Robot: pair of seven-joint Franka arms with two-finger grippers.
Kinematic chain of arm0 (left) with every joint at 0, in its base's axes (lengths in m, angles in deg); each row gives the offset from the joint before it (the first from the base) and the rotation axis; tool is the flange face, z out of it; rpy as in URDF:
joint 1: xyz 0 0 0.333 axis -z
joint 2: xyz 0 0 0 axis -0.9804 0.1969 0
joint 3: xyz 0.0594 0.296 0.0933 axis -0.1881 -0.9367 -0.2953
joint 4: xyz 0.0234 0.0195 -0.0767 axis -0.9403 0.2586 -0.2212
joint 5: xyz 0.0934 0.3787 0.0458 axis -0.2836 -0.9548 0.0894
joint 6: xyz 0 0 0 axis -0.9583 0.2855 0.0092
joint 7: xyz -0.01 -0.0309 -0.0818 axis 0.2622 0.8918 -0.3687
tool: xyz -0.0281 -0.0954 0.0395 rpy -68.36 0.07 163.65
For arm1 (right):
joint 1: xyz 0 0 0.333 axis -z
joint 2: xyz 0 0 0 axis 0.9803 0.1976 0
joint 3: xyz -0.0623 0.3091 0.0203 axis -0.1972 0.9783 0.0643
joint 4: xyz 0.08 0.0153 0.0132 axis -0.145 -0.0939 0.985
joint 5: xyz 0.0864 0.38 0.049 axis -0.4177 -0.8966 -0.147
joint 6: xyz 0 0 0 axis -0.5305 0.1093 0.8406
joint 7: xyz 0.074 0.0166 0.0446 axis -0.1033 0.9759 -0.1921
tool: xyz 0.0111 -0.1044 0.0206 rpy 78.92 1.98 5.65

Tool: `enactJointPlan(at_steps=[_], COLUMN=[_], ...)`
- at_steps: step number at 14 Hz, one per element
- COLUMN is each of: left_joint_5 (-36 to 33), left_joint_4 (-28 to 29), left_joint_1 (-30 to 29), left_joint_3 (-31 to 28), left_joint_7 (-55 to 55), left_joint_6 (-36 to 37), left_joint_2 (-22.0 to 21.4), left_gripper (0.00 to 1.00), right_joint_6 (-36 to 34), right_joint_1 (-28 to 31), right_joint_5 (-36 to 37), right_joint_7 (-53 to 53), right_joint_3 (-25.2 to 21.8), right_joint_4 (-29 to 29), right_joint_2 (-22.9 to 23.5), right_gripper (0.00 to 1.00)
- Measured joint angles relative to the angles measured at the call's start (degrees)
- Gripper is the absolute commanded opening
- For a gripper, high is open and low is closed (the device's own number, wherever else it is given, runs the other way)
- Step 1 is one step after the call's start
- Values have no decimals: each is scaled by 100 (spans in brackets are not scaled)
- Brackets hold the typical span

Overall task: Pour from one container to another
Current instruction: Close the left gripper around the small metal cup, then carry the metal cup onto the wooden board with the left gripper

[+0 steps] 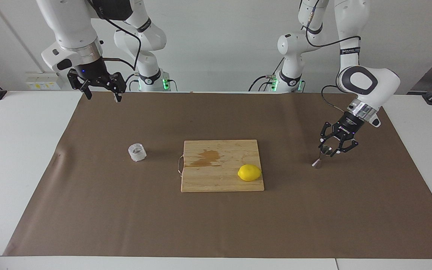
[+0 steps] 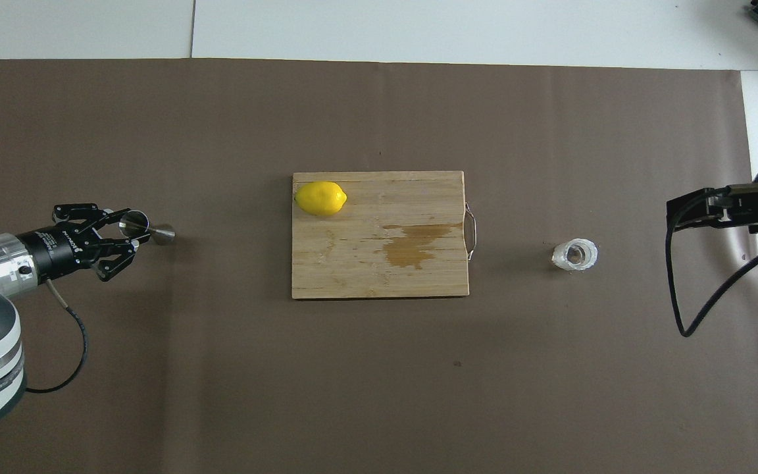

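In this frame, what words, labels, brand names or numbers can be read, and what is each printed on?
None can be read for certain.
White lettering on the left claw's black wrist body: too small to read.
Dark band label on the left arm's white upper link: too small.
Yellow stickers on the white wall box: blurred.

Lemon (image 1: 249, 172) on the cutting board (image 1: 221, 176) mid-bench, glass cup (image 1: 137, 152) beside the board toward the right arm's end, jigger (image 1: 321, 156) well apart toward the left arm's end, all on the paper sheet (image 1: 216, 225).
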Motion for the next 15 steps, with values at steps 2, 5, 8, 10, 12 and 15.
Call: enactJointPlan(at_steps=[2, 5, 8, 10, 12, 15], left_joint_5=[0, 1, 3, 6, 25, 30], left_joint_4=[0, 0, -3, -74, -303, -759], left_joint_1=[0, 0, -1, -11, -53, -49], left_joint_3=[0, 0, -5, -9, -21, -17], left_joint_7=[0, 1, 1, 2, 2, 171], left_joint_6=[0, 0, 25, 276, 732, 1264], left_joint_2=[0, 0, 0, -1, -5, -13], left_gripper=[19, 0, 0, 0, 0, 0], right_joint_6=[0, 0, 0, 0, 0, 0], right_joint_1=[0, 0, 0, 0, 0, 0], right_joint_5=[0, 0, 0, 0, 0, 0], right_joint_7=[0, 0, 0, 0, 0, 0], right_joint_3=[0, 0, 0, 0, 0, 0], right_joint_4=[0, 0, 0, 0, 0, 0], right_joint_2=[0, 0, 0, 0, 0, 0], right_gripper=[100, 100, 100, 100, 100, 100])
